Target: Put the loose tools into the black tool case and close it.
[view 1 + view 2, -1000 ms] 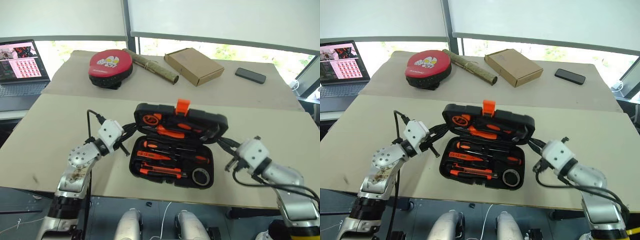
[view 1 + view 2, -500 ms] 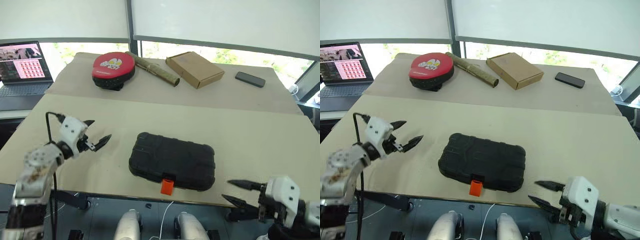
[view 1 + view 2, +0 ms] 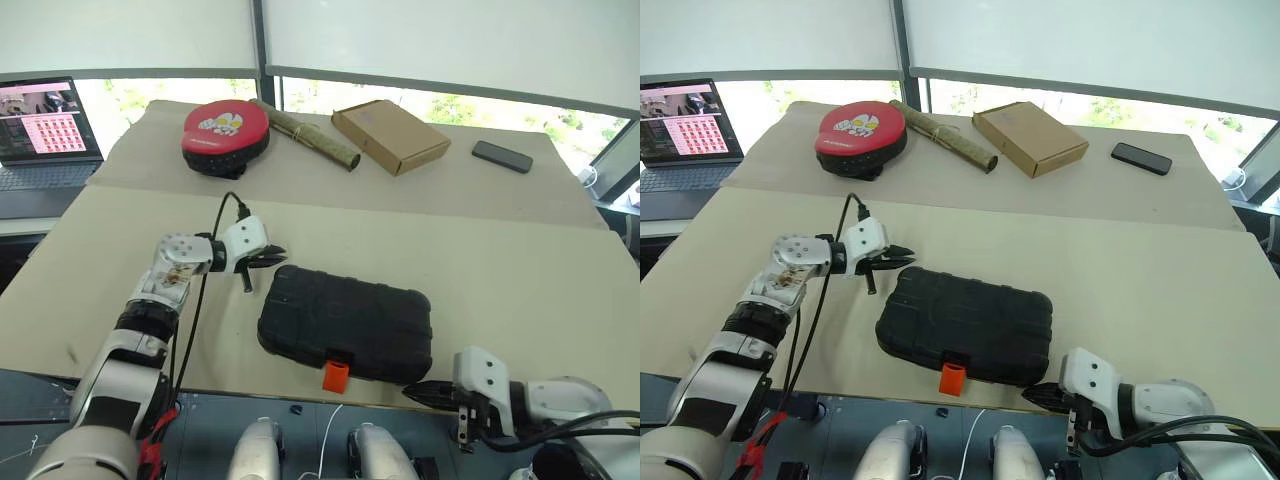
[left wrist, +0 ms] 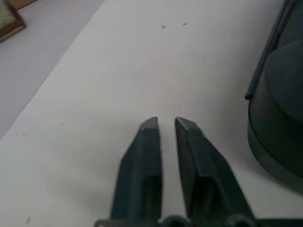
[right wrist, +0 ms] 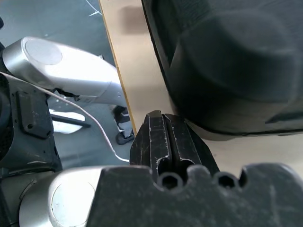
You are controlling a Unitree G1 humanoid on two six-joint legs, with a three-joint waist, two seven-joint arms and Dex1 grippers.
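The black tool case (image 3: 345,322) lies closed on the table, its orange latch (image 3: 335,375) hanging over the front edge. The loose tools are out of view. My left gripper (image 3: 270,258) is shut and empty, its tips just off the case's far left corner; the left wrist view shows its fingers (image 4: 147,142) over bare table with the case (image 4: 279,94) alongside. My right gripper (image 3: 420,392) is shut and empty at the table's front edge, beside the case's near right corner. In the right wrist view its fingertips (image 5: 161,120) point at the case (image 5: 222,61).
A red-and-black round pad (image 3: 224,135), a rolled tube (image 3: 312,140), a brown cardboard box (image 3: 390,135) and a phone (image 3: 503,156) lie at the back of the table. A laptop (image 3: 45,125) stands at the far left. The table edge (image 3: 200,385) runs just in front of the case.
The case, open with tools inside a second ago, is now closed. Both grippers had drawn away open; they have since shut and moved in, the left to the far left corner, the right to the near right corner.
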